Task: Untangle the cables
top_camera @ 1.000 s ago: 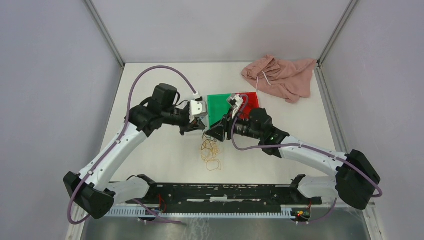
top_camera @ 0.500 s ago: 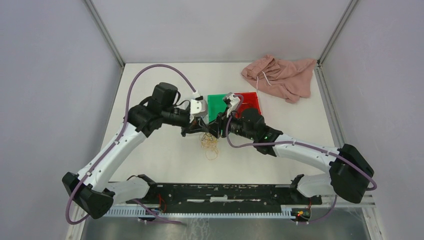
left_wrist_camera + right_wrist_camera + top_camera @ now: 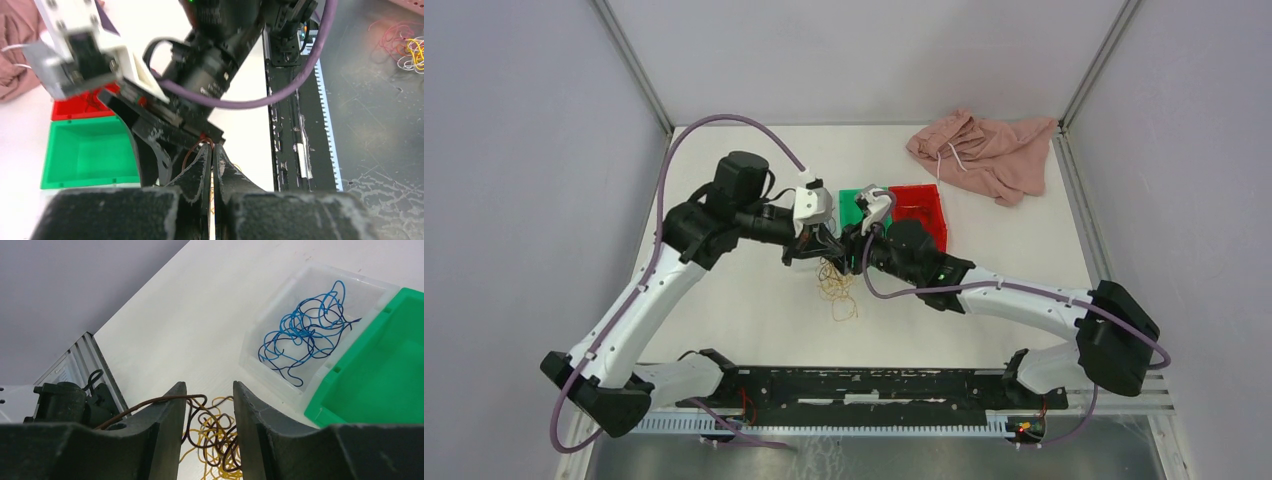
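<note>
Separation step: we're pinching the dark red cable [image 3: 165,399] in the clenched left end effector [image 3: 210,150], above the yellow-orange clump [image 3: 836,292] hanging in the air. Our right end effector [image 3: 207,390] is straddling that strand, jaws apart. Next we're needing it clenched, then a sideways pull.

Just in front of the green bin [image 3: 852,198], your left gripper [image 3: 211,150] and right gripper [image 3: 207,388] sit tip to tip, so nothing passes there. The left one pinches one of the cables [image 3: 837,292]; the pile hangs nearer you. A red bin [image 3: 921,205] blocks the green bin's right side, and a clear bin [image 3: 370,297] blocks its left. Past those bins the table [image 3: 744,310] is bare. A pink cloth [image 3: 989,150] lies well behind, to the right.
</note>
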